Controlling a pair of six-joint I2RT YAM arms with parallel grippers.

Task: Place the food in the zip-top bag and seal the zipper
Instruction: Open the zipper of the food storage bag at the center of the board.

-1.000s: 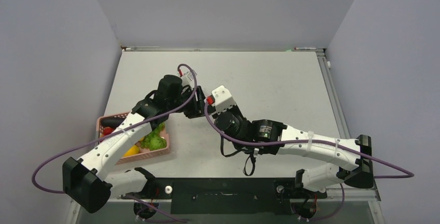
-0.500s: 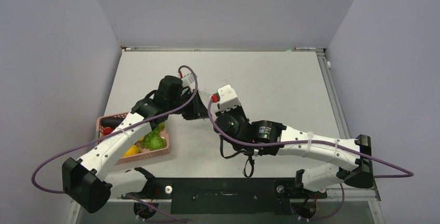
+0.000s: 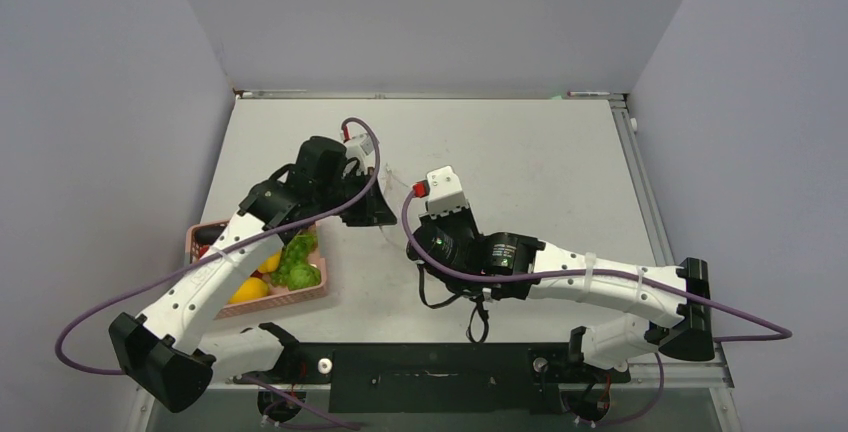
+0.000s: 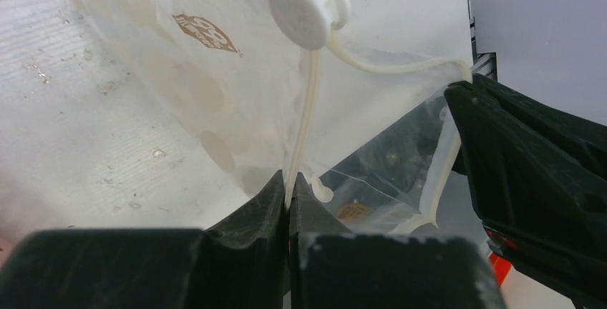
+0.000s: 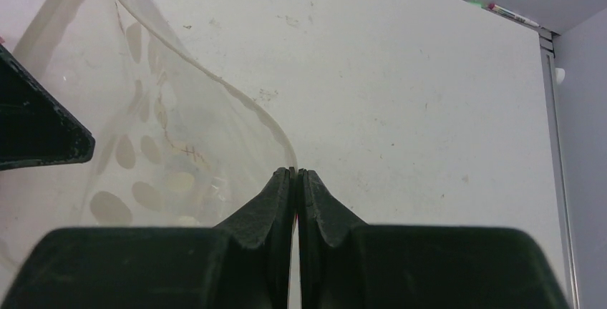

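The zip-top bag [image 4: 207,73] is clear with pale dots and hangs between my two grippers. My left gripper [image 4: 288,193] is shut on the whitish zipper [image 4: 309,101] strip at the mouth, below a round white disc [image 4: 300,10]. My right gripper [image 5: 295,173] is shut on the bag's [image 5: 157,137] other mouth edge. In the top view the left gripper [image 3: 378,214] and right gripper [image 3: 408,235] are close together at the table's middle, and the bag barely shows there. The food [image 3: 297,264], green leafy, yellow and red pieces, lies in the pink basket [image 3: 290,299] at the left.
The left arm crosses over the pink basket. The right gripper's black finger [image 4: 530,166] fills the right side of the left wrist view. The table's far edge has a metal rail [image 3: 430,95], and grey walls stand on three sides.
The left gripper has drawn back to the left and the right gripper has shifted slightly to the right, the left now shut on the bag and the right still holding it, so the gap between them has widened.
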